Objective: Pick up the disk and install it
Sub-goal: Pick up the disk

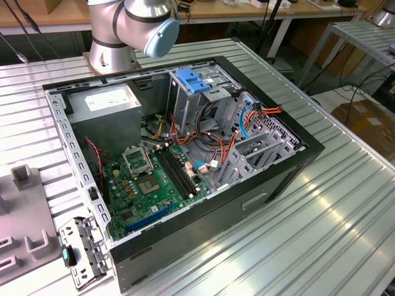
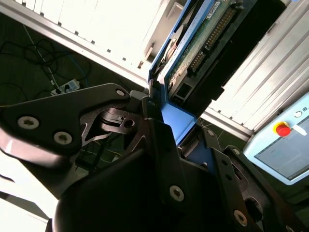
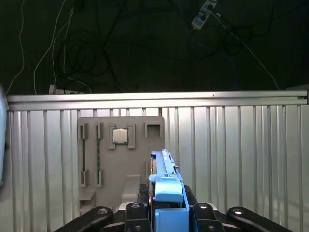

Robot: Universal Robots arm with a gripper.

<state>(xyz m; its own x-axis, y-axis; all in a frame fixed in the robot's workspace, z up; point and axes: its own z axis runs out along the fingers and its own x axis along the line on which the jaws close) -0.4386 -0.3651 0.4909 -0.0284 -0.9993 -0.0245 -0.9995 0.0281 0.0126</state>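
My gripper (image 3: 166, 215) is shut on the disk (image 3: 166, 186), which stands on edge between the black fingers (image 3: 133, 212), blue carrier end toward the camera. In the second wrist view the gripper (image 2: 176, 128) clamps the blue carrier, and the disk (image 2: 193, 46) shows its green circuit-board side and dark connector edge. It hangs above the ribbed metal table (image 3: 241, 154), off the surface, over a grey fixture plate (image 3: 120, 164). In the exterior view the open computer case (image 1: 296, 161) lies on its side, with my arm's base and elbow (image 1: 133, 24) behind it.
The case holds a grey power-supply box (image 1: 108, 105), a green motherboard (image 1: 148, 182), a tall metal cage with a blue latch (image 1: 192, 81) and tangled cables. The fixture plate carries a processor chip (image 3: 120, 136). A control pendant with a red button (image 2: 282, 129) lies beside the table.
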